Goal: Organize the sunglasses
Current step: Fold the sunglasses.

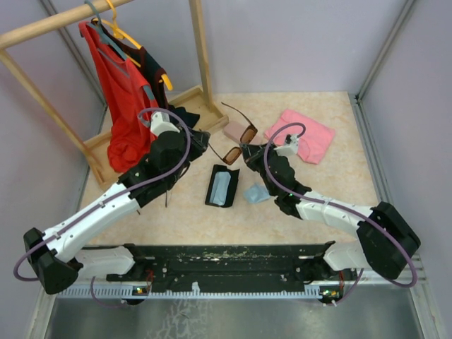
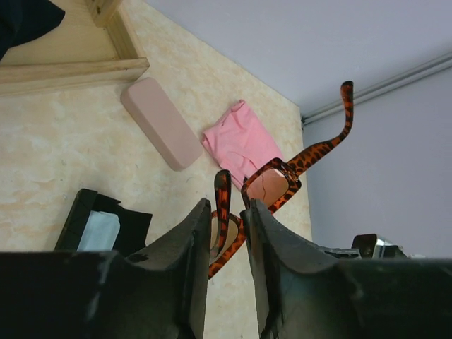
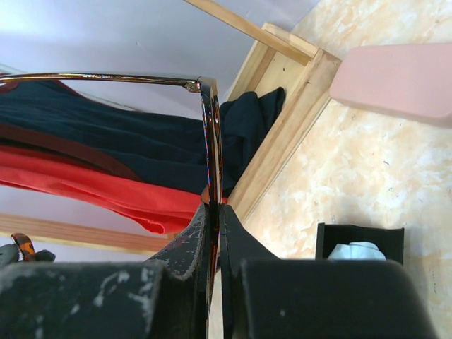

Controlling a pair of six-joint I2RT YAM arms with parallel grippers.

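Right gripper (image 3: 214, 210): closest to the lens. Its fingers (image 3: 189, 244) are clenched on the bridge of the sunglasses' front frame, which rises straight from between the tips and turns left at the hinge.
Left gripper (image 2: 227, 208): its fingers (image 2: 194, 244) are released. One temple passes between the tips with a gap on either side, and no pad visibly presses it.
Sunglasses, position: the reddish-brown tortoise pair spans from the left tips to the right tips and appears lifted off the table (image 1: 339, 176). One lens sits just beyond the left tips, and one temple points upward.
Reason for hold: judged a two-arm hold. The right side steadies the frame so the left side can regrip or fold a temple. The load appears to rest on the right grip alone.
Black case (image 1: 222, 185): lies open on the near side of both sets of tips, between the arms, with a pale cloth inside. It is the likely destination.
Pink case (image 1: 235, 131): closed, just beyond the tips on the far side.
Second pair: no black-framed pair can be identified.
Risk: the front frame may pivot in the clamp.
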